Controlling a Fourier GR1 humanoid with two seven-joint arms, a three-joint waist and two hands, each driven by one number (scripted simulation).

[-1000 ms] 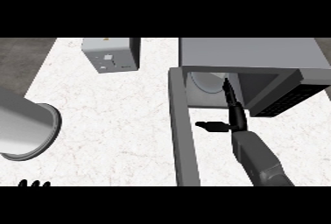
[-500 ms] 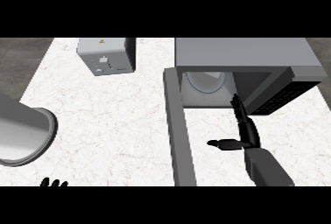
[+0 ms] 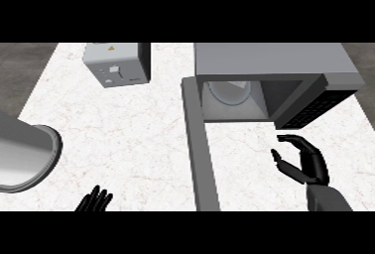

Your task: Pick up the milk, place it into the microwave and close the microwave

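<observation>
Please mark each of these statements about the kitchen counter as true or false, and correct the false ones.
1. The microwave door is closed. False: it stands open.
2. A pale object, probably the milk, sits inside the microwave. True.
3. The right hand holds the milk. False: it is open and holds nothing, in front of the microwave.
4. The left hand shows at the lower edge, fingers up. True.
5. The toaster stands right of the microwave. False: it stands to its left.

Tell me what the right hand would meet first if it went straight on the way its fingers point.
Probably the microwave: the right hand's fingers point left across the view toward its open door. Height is unclear from above.
</observation>
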